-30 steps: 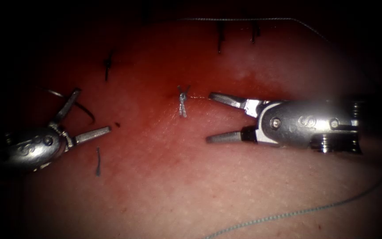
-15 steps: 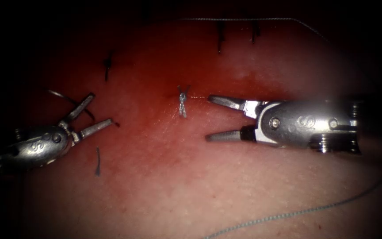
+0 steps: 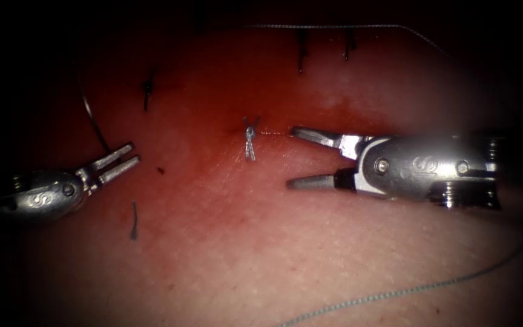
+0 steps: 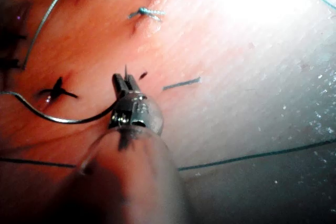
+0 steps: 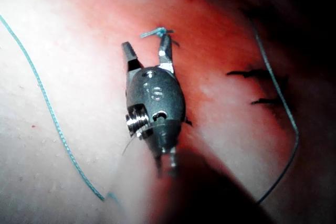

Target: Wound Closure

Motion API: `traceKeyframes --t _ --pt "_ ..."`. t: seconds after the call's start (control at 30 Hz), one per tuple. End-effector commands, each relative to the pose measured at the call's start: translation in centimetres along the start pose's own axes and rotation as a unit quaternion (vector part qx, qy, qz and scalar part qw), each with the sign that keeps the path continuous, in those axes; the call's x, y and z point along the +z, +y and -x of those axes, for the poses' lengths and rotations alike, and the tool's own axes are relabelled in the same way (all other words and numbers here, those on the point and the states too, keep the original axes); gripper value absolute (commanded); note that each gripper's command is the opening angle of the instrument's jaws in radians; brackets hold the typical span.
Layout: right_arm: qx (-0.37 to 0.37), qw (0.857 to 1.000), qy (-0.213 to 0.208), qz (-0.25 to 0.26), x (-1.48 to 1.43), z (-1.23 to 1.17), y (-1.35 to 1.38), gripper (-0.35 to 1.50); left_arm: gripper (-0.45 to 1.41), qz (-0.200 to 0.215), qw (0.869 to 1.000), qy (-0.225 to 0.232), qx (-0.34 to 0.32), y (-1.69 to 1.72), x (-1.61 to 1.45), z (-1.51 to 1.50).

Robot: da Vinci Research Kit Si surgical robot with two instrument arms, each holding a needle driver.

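L claw [image 3: 118,161] sits well left of the cut, jaws nearly closed on the needle [image 3: 89,115], gripping it close to one end. From the grip the needle arcs up and away over the tissue [image 3: 225,242], free of it, not in the tissue. Left wrist view shows the same: L claw [image 4: 126,83] pinched on the needle [image 4: 58,118], curve sweeping out sideways above the surface, a short tip poking past the jaws.

R claw [image 3: 290,156] is right of the knot [image 3: 249,138], jaws wide open, holding nothing; upper jaw tip just beside the cut line, lower jaw apart below it. Right wrist view: R claw [image 5: 147,45] spread open w/ one jaw tip just beside the knot [image 5: 156,32]; can't tell if touching.

Knot sits on the cut, short tails up. Thread [image 3: 394,293] lies slack across the tissue lower right; another run of thread [image 3: 334,26] along the far edge. Cut end of thread [image 3: 134,221] lies loose below L claw. Dark stitches [image 3: 301,48] farther back. Red fluid [image 3: 213,139] stains the tissue around the knot.
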Motion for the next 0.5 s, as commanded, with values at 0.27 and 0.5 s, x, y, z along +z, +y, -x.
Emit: traceKeyframes --t 0.27,0.5 --pt "-0.035 0.999 -0.037 0.001 -0.23 -0.08 0.35 0.74 -0.45 0.004 0.997 0.02 0.077 -0.13 0.28 -0.63" --pt "0.055 0.998 -0.023 -0.016 -0.55 -0.07 0.7 0.42 -0.45 0.01 0.994 0.053 0.094 -0.08 0.66 -1.03"
